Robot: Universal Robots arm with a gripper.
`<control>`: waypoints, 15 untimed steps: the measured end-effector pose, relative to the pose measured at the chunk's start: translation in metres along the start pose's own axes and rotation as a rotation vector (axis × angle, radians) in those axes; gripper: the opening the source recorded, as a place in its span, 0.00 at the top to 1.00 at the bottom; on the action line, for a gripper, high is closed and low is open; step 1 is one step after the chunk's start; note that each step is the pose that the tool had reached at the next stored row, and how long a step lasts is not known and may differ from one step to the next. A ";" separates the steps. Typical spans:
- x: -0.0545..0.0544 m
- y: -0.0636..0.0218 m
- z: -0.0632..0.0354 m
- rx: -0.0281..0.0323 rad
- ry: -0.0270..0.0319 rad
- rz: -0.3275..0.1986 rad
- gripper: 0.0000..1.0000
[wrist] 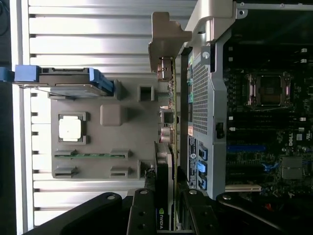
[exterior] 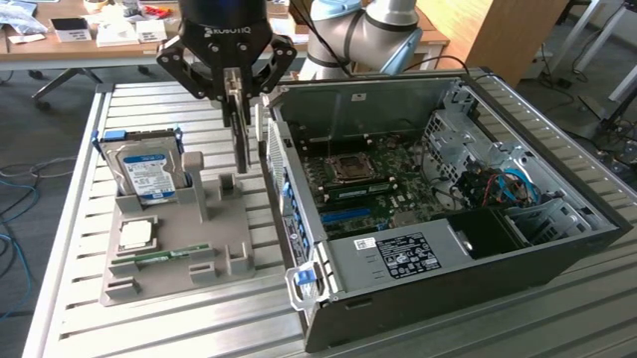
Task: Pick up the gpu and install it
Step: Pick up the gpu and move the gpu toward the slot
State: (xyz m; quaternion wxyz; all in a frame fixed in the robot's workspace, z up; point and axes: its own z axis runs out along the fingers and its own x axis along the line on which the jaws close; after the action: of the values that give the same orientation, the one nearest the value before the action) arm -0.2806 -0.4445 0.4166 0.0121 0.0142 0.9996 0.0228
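In the upper centre of the exterior view the arm points straight down, its end effector (exterior: 239, 91) clamped on the gpu (exterior: 242, 138). The card hangs upright between the grey holder (exterior: 179, 246) and the open computer case (exterior: 448, 224). The wrist view adds an NVIDIA mark on the card's edge.

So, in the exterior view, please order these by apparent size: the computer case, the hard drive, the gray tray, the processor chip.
Largest to smallest:
computer case
gray tray
hard drive
processor chip
No two look alike.
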 end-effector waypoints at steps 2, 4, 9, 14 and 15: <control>-0.005 0.0001 0.0002 -0.0001 -0.0001 0.000 0.73; -0.010 0.0003 0.0003 -0.0001 -0.0001 0.000 0.73; -0.025 0.0007 0.0006 0.0000 0.0000 0.000 0.73; -0.042 0.0012 0.0010 0.0000 0.0000 0.000 0.73; -0.046 0.0013 0.0011 0.0000 0.0001 0.000 0.73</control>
State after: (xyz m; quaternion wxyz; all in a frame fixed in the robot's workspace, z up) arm -0.2348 -0.4445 0.4166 0.0121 0.0143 0.9996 0.0228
